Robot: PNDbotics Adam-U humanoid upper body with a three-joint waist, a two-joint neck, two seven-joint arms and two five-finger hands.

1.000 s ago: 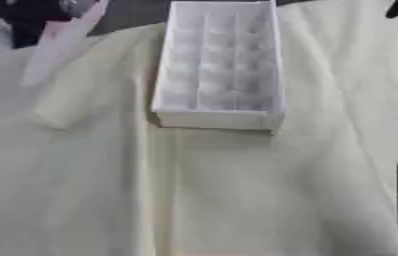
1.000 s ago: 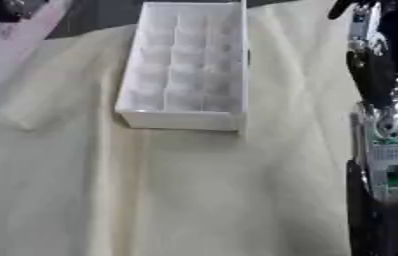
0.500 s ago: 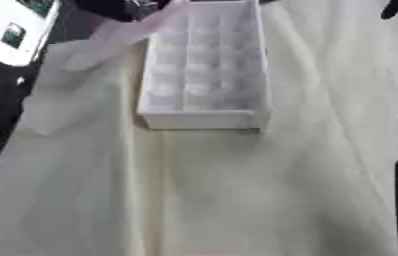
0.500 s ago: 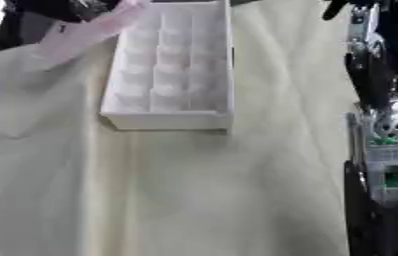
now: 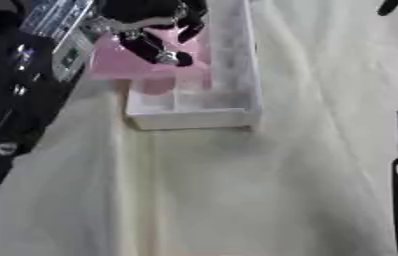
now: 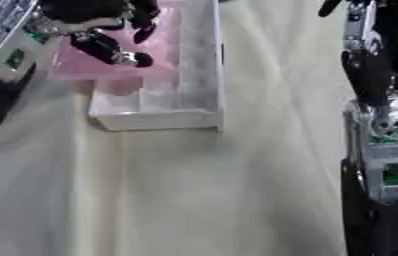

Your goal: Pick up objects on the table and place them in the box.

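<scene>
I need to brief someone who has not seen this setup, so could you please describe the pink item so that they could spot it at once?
Start at the cream cloth covering the table and find the white compartmented box lying near its top left. Over the box's left side, the left hand holds a flat, translucent pink sheet. It is the only coloured thing among white, cream and black.

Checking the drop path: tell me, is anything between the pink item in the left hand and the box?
Nothing visible. The left hand holds the pink item directly over the white box, already overlapping its compartments.
</scene>
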